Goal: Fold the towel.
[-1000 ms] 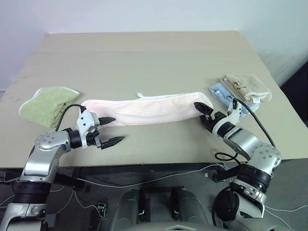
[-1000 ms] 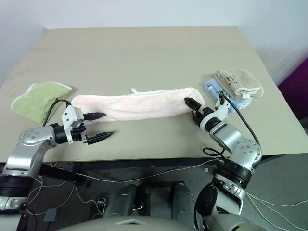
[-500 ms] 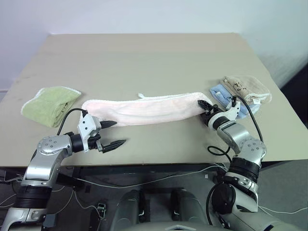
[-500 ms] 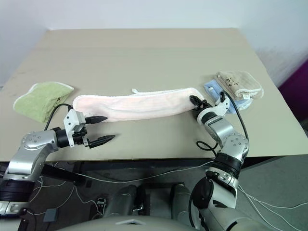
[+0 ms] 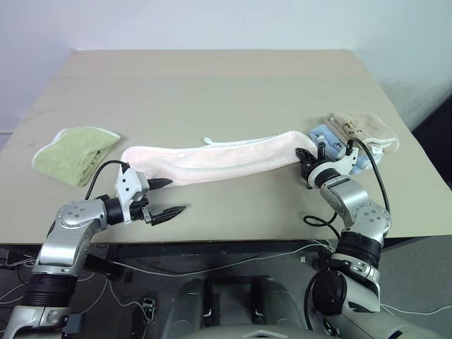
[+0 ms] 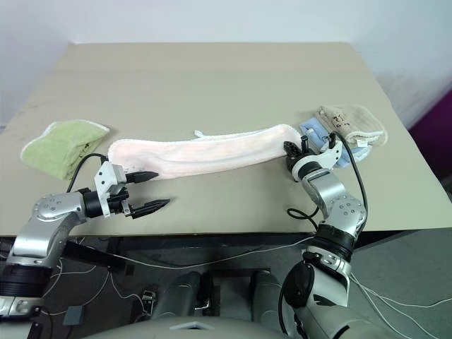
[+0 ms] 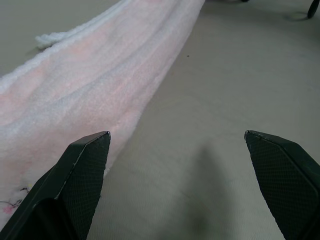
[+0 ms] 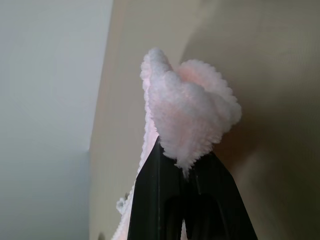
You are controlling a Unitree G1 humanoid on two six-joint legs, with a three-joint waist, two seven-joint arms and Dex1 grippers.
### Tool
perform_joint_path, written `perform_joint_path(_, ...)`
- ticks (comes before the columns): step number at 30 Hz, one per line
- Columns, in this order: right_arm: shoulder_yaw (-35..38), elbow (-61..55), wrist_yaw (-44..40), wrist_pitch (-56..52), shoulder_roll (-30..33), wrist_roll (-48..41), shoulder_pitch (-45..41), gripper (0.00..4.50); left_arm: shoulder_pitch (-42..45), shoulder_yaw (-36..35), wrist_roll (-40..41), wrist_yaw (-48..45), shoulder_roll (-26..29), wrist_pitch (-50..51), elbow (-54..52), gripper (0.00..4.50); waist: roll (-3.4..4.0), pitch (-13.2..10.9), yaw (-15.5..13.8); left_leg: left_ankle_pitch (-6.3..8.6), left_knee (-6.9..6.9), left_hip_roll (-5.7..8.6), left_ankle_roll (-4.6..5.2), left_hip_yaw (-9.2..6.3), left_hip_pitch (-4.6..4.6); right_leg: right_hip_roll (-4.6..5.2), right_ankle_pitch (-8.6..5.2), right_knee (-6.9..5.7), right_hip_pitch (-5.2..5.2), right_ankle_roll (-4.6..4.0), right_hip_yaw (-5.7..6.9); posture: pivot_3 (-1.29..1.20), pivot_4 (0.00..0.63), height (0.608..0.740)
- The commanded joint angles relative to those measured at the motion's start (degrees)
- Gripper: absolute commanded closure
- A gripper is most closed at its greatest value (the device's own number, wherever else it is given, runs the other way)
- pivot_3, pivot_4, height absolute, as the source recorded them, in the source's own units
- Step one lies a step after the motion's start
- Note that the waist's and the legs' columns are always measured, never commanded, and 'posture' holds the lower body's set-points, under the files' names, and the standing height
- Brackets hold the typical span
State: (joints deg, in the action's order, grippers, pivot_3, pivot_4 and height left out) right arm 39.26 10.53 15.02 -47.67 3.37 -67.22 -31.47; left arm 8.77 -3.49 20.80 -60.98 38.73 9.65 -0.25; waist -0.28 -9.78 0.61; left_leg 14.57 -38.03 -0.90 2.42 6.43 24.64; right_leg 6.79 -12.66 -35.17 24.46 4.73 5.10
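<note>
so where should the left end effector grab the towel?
Its free left end: the towel lies as a long flat band, right end pinched by the right end effector. Come in low from the near side; the open left end effector sits just short of it.

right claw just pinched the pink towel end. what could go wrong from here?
1. The right claw is shut on a small bunched tuft of the pink towel; it may slip out when lifted.
2. The left claw is open beside the other end, not gripping, so that end may drag.
3. The blue folded cloth lies close by; a swing could snag it.
</note>
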Motion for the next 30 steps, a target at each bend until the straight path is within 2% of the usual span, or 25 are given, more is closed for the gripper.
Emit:
perform_joint_path(1,1.32,0.41,0.67,2.05,3.12,0.34,1.15,4.47,-0.08,-0.46,0.42,0.03,0.01,-0.63,-1.68,0.00,0.04,-0.02,-0.04,0.01,0.00,0.00,0.01,0.00,0.00,0.01,0.00,0.01,0.02,0.00,0.00,0.00,0.150,0.740)
perform_joint_path(5,1.19,0.27,-0.29,2.15,6.05,0.44,1.46,4.47,-0.27,-0.50,0.30,0.20,-0.08,-0.66,-1.74,0.00,0.07,-0.04,-0.07,0.03,0.02,0.02,0.04,-0.01,0.11,0.03,0.00,0.06,0.03,0.00,-0.01,0.00,0.150,0.740)
perform_joint_path(9,-1.91,-2.11,-4.67,1.23,10.47,2.40,1.70,4.47,-0.35,-0.41,0.21,0.34,-0.19,-0.66,-1.81,0.00,0.14,-0.08,0.03,0.02,0.02,0.03,0.06,-0.01,0.29,0.03,0.00,0.06,0.18,0.00,-0.02,0.00,0.150,0.740)
perform_joint_path(12,-8.79,-6.66,-10.71,0.11,15.49,7.35,2.30,4.47,-0.18,-0.26,0.17,0.34,-0.35,-0.63,-1.78,0.00,0.40,-0.24,0.32,-0.08,0.00,0.03,0.21,0.02,0.46,0.02,0.00,0.04,0.36,0.00,-0.01,0.00,0.150,0.740)
perform_joint_path(18,-24.96,-16.07,-22.71,1.88,25.85,20.34,1.22,4.47,0.39,0.18,0.09,0.37,-0.77,-0.49,-1.59,0.00,0.47,-0.28,0.40,-0.12,-0.02,-0.02,0.22,0.08,0.73,-0.13,0.10,-0.05,0.70,0.19,-0.02,0.00,0.150,0.740)
perform_joint_path(22,-38.63,-19.90,-30.88,4.24,31.71,31.71,-0.61,4.47,0.83,0.60,-0.02,0.50,-1.17,-0.46,-1.40,0.00,0.45,-0.28,0.29,-0.12,-0.07,-0.02,0.23,0.08,0.74,-0.23,0.10,-0.05,0.68,0.20,-0.01,0.00,0.150,0.740)
perform_joint_path(24,-47.07,-20.48,-34.41,7.41,34.44,40.17,-1.39,4.47,0.89,0.73,-0.10,0.65,-1.48,-0.45,-1.46,0.00,0.43,-0.29,0.21,-0.12,-0.08,-0.02,0.23,0.08,0.74,-0.23,0.10,-0.05,0.69,0.20,-0.01,0.00,0.150,0.740)
perform_joint_path(28,-58.51,-18.63,-38.93,12.61,34.15,51.80,-3.05,4.47,0.37,0.80,-0.15,1.11,-2.08,-0.37,-2.11,0.00,0.41,-0.29,0.15,-0.11,-0.11,-0.01,0.24,0.08,0.77,-0.22,0.10,-0.04,0.69,0.20,0.01,0.00,0.150,0.740)
perform_joint_path(30,-61.40,-17.06,-40.12,14.06,32.67,55.63,-3.53,4.47,0.02,0.75,-0.07,1.42,-2.19,-0.31,-2.50,0.00,0.40,-0.29,0.16,-0.12,-0.11,-0.01,0.23,0.08,0.77,-0.23,0.10,-0.04,0.69,0.21,0.01,0.00,0.150,0.740)
